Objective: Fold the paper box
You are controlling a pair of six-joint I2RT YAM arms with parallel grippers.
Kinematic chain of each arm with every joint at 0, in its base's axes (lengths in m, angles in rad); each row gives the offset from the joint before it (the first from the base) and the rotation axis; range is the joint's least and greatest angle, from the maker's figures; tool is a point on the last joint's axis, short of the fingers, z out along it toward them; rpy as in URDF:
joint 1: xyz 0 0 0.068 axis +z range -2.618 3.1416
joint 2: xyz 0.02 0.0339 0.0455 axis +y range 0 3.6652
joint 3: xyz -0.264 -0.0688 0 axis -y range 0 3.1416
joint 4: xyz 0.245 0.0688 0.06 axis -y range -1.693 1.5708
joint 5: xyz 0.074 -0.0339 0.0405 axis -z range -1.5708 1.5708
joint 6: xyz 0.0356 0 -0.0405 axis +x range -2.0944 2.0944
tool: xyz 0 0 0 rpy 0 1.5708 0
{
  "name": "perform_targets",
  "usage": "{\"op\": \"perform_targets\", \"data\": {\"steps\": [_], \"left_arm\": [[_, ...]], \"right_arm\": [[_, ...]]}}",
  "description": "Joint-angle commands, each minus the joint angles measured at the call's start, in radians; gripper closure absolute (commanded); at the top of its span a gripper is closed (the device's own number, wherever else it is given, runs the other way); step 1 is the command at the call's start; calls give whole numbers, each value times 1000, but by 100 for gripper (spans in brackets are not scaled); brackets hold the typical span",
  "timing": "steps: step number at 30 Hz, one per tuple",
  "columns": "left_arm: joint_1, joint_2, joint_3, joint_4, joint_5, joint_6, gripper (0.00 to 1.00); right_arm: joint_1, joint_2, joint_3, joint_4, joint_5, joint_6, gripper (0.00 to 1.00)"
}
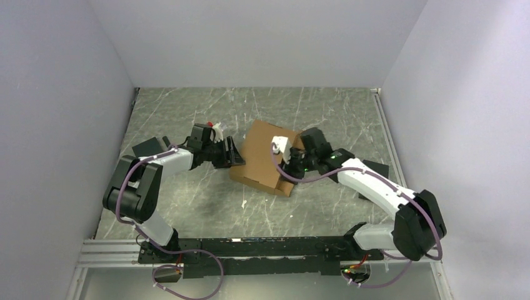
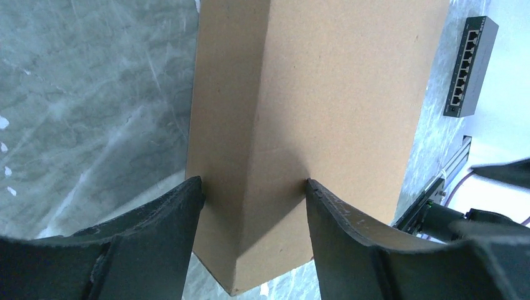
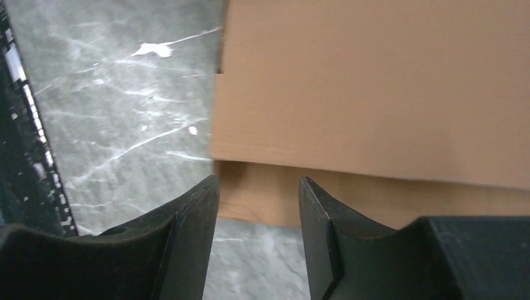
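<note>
The paper box (image 1: 262, 153) is brown cardboard folded into a shallow box shape, lying in the middle of the table. My left gripper (image 1: 229, 154) is at its left end. In the left wrist view my left gripper (image 2: 253, 185) stands wide, and its fingertips (image 2: 194, 190) rest against the paper box (image 2: 325, 94) on either side of a folded edge. My right gripper (image 1: 286, 165) is at the box's right near side. In the right wrist view my right gripper (image 3: 257, 182) is open and empty, just short of the low wall of the paper box (image 3: 375, 81).
A black network switch (image 2: 469, 62) lies on the table beyond the box, and it shows in the top view as a black block (image 1: 377, 169) at the right. A black pad (image 1: 147, 147) lies at the left. White walls close in three sides. A black rail (image 1: 262, 247) runs along the near edge.
</note>
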Motion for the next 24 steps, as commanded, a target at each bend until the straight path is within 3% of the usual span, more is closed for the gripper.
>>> {"op": "perform_targets", "data": {"steps": [1,4,6,10,15,20,24], "left_arm": [[-9,-51,19,-92,-20,-13,33],[-4,-110,45,-117,-63,-23,26],[-1,-156,62,-142,-106,-25,20],[5,-282,59,-188,-184,-27,16],[7,-478,-89,-141,-159,-127,25],[2,-644,-287,15,-61,-326,36],[-17,-708,-387,106,-34,-437,39]], "right_arm": [[-132,-65,23,96,-82,58,47],[-212,-86,11,168,-48,149,45],[-252,-86,8,216,-26,215,38],[-358,-10,60,248,-95,306,31],[-493,211,257,221,-257,390,31],[-503,428,424,218,-300,432,32],[-501,575,536,199,-315,460,33]]}}
